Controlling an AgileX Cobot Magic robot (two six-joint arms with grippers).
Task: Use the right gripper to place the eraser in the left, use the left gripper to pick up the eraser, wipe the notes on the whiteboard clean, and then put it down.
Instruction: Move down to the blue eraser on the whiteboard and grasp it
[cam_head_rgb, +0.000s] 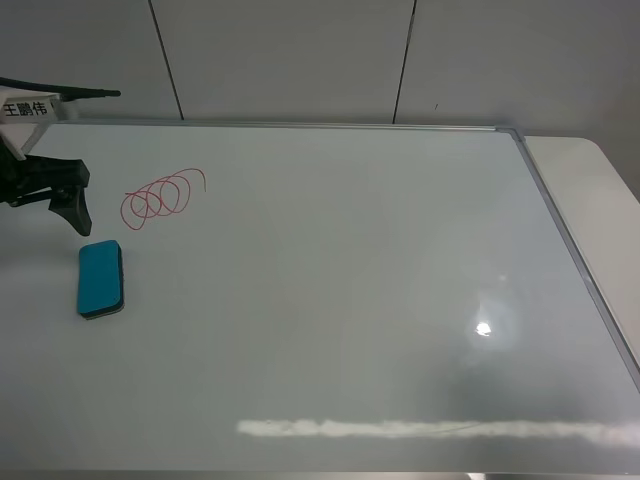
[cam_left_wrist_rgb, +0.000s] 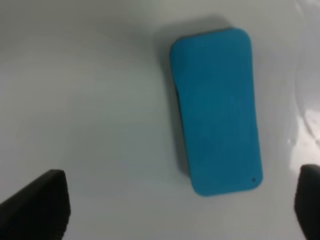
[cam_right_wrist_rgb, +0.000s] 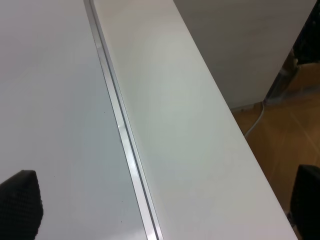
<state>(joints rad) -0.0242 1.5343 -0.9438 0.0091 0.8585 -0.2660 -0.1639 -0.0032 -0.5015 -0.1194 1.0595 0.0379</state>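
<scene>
The teal-blue eraser (cam_head_rgb: 101, 279) lies flat on the whiteboard (cam_head_rgb: 350, 300) near its left edge, just in front of the red looped notes (cam_head_rgb: 160, 197). My left gripper (cam_head_rgb: 50, 196) hovers at the far left, behind and a little left of the eraser, apart from it. In the left wrist view the eraser (cam_left_wrist_rgb: 216, 110) lies ahead of the open, empty left gripper (cam_left_wrist_rgb: 180, 202). My right gripper (cam_right_wrist_rgb: 165, 200) is open and empty over the board's right frame; it does not show in the exterior high view.
The board's silver frame (cam_head_rgb: 575, 255) runs down the right side, with a strip of white table (cam_head_rgb: 600, 190) beyond it. The right wrist view shows the frame (cam_right_wrist_rgb: 125, 145), the table strip (cam_right_wrist_rgb: 190, 150) and wooden floor (cam_right_wrist_rgb: 280, 135) past the table edge.
</scene>
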